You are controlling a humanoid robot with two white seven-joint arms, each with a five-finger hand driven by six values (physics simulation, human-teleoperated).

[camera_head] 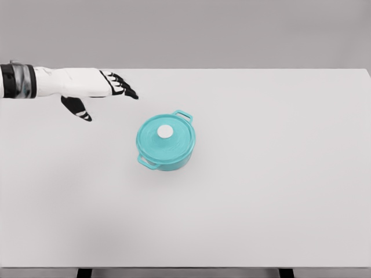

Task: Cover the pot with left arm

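while left hand (93,87) hovers empty, lid (164,134) on pot (168,152)

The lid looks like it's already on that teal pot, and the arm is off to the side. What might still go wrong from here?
Two risks, both guesses:
1. The left hand hangs open, up and to the left of the pot. A careless sweep toward the middle might clip the lid or its white knob and shift it.
2. The pot stands free on the smooth table, so a bump to a side handle may slide it.
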